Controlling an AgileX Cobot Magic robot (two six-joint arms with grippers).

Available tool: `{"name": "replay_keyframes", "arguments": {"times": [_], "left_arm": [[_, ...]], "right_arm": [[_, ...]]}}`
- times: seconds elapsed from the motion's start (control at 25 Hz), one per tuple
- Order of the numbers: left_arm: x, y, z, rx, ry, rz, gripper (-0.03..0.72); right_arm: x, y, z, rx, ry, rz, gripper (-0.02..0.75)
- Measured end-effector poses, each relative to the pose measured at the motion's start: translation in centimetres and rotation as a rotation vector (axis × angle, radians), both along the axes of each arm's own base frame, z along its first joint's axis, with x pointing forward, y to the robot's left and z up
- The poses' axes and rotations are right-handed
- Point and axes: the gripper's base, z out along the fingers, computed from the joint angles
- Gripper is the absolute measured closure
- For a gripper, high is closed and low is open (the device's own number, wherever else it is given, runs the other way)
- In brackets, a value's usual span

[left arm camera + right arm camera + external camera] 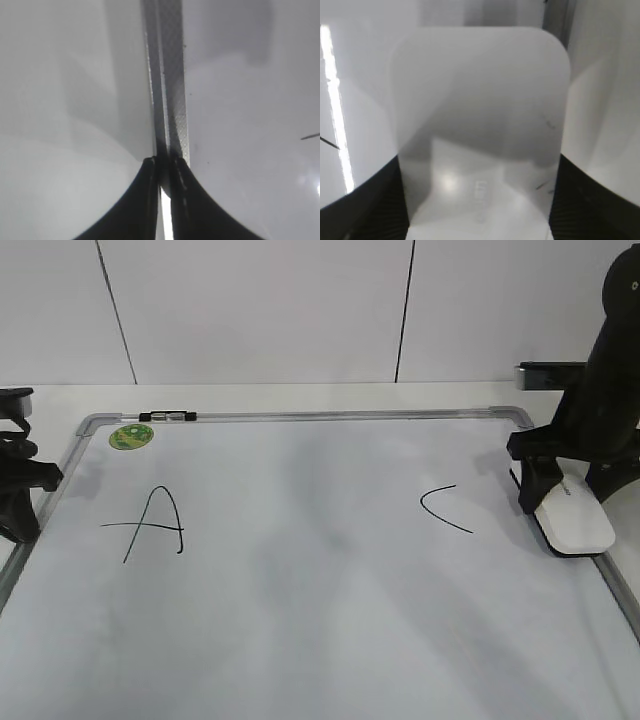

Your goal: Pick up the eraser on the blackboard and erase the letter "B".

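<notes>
The eraser (577, 522), a smooth white rounded block, lies on the blackboard (300, 580) at its right edge. My right gripper (568, 502) stands over the eraser with a finger against each long side, shut on it. In the right wrist view the eraser (480, 115) fills the space between the fingers of my right gripper (477, 220). No letter "B" shows; the board between the black "A" (150, 525) and the black "C" (445, 508) is bare white. My left gripper (20, 505) is shut and empty at the board's left frame. The left wrist view shows its tips (165, 165) over the frame.
The grey metal frame (170, 100) runs round the board. A round green sticker (130, 437) sits in the far left corner. A small dark and silver fitting (167, 417) lies on the top frame. A white wall stands behind the table.
</notes>
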Motion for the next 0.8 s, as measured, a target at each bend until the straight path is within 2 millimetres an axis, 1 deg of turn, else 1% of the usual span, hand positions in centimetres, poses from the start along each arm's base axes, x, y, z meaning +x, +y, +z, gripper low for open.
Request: {"name": "replay_keyframes", "arguments": {"times": [0.48,0.56,0.64,0.68,0.8], "left_arm": [[0.00,0.00,0.00,0.000,0.000,0.000,0.671],[0.00,0.00,0.00,0.000,0.000,0.000,0.671],[0.00,0.00,0.00,0.000,0.000,0.000,0.671],[0.00,0.00,0.00,0.000,0.000,0.000,0.671],[0.00,0.00,0.00,0.000,0.000,0.000,0.671]], "right_arm": [[0.07,0.00,0.00,0.000,-0.007,-0.015,0.190],[0.02,0.00,0.00,0.000,-0.001,-0.017,0.163],[-0.04,0.00,0.00,0.000,0.006,-0.019,0.106],[-0.04,0.00,0.00,0.000,0.006,-0.019,0.090],[-0.05,0.00,0.04,0.000,0.009,-0.019,0.070]]}}
